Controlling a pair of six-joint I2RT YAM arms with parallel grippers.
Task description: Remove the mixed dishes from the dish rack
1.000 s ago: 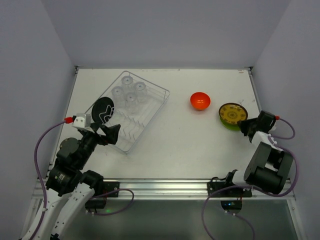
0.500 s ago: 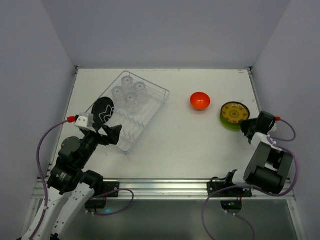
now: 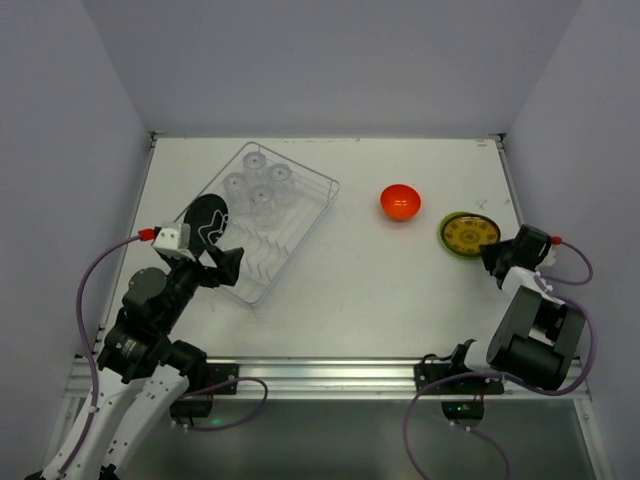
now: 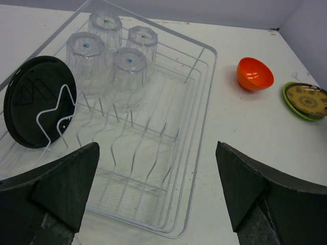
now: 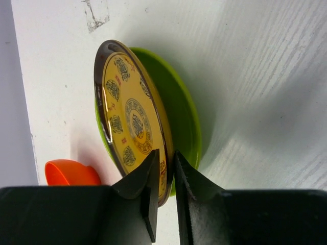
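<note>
The dish rack (image 3: 300, 245) (image 4: 204, 107) lies at the left and holds several clear tumblers (image 3: 258, 185) (image 4: 127, 64) upside down. A black plate (image 3: 205, 222) (image 4: 30, 102) stands on edge in its tines. My left gripper (image 3: 222, 268) (image 4: 158, 189) hovers open over the rack's near corner and holds nothing. The orange bowl (image 3: 400, 201) (image 5: 69, 172) sits on the table at the right. Beside it a yellow patterned plate (image 3: 470, 232) (image 5: 130, 117) leans on a green plate (image 5: 181, 112). My right gripper (image 3: 490, 252) (image 5: 166, 173) pinches the yellow plate's near rim.
The table's right edge and the side wall (image 3: 570, 150) run close behind the right gripper. A bare white tabletop (image 3: 370, 280) stretches between the rack and the bowl. The left arm's cable (image 3: 100, 265) loops off the table's left edge.
The yellow plate has come down a little but still leans on the green plate. The left gripper has hardly moved.
</note>
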